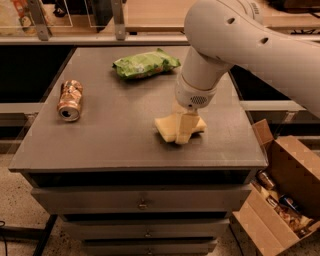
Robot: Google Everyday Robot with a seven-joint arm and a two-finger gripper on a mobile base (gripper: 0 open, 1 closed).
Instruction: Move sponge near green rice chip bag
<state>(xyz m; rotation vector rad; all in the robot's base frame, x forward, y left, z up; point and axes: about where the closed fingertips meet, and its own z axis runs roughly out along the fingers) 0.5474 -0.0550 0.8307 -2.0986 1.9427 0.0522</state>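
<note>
Nearest the camera, a grey drawer cabinet (142, 202) is showing stacked drawer fronts with small knobs, standing on a speckled floor (12, 210). At lower right, an open cardboard box (282, 195) is sitting beside the cabinet, holding what look like a few cans or bottles; too dark to name them.

The cabinet's flat grey tabletop (115, 135) is carrying everything else. The gripper (182, 131) is reaching down from the big white arm (240, 45) onto the front right part of the top. Its cream fingers (184, 129) are lying over the sponge (167, 127) and pinching it. The sponge, pale yellow, is bent in the grip and just lifting off the tabletop, partly hidden under the fingers.

At the left side a crushed copper-coloured can (70, 100) is lying on its side, open end facing the camera, well apart from the sponge.

Farther back, near the rear middle of the top, the green rice chip bag (145, 64) is lying crinkled and puffy, well apart from the sponge, with bare tabletop between them.

Behind the cabinet, a metal rail (90, 39) with upright posts is running across, with a lighter wooden surface (150, 15) beyond it.
</note>
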